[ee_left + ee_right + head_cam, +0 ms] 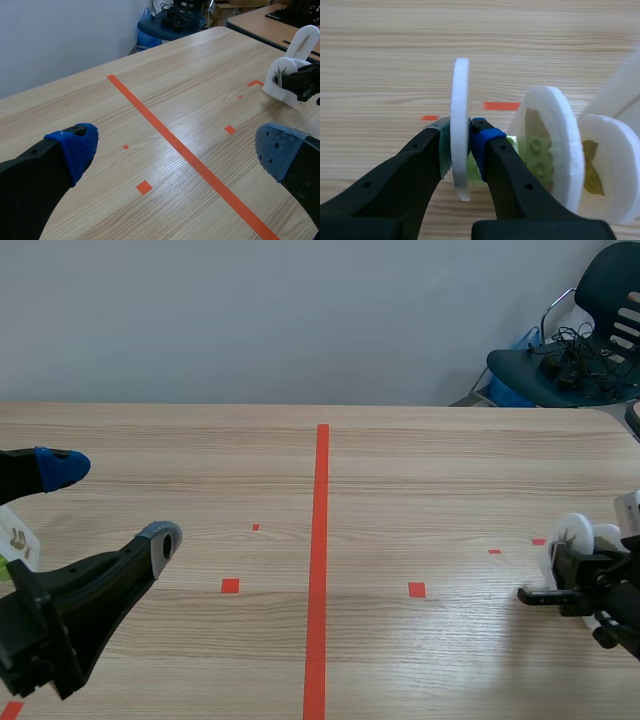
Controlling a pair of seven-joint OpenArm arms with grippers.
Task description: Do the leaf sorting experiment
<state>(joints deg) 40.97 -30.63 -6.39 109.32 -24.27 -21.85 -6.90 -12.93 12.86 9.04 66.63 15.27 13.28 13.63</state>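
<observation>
Leaf discs are kept in a white stand (304,42) on the desk (420,470). One thin white disc (461,100) is pinched on its edge by the right jaws, just beside the stand. It is held upright and is seen from the edge up close, but from farther off one flat side can be seen, with a spiky green leaf on it. A blue pad (481,140) is pressed on one side of it and a grey-green pad (442,150) on the other side.

Two more round discs are stood up in the stand, close to the pinched one. A brown-green leaf (535,125) is seen on the nearer disc (570,150). A yellow-brown leaf (592,172) is seen on the farther disc (620,165). Something green with round bumps (536,156) is seen low down by the nearer disc. What it is cannot be told.

The left jaws are spread wide, well apart from the stand, on the other side of the long orange-red line. Their blue pads (80,145) are held above the desk, and only bare wood and tape marks are seen between them.

A dark blue chair (580,360) with black cables on its seat is seen past the desk, beyond the stand.
</observation>
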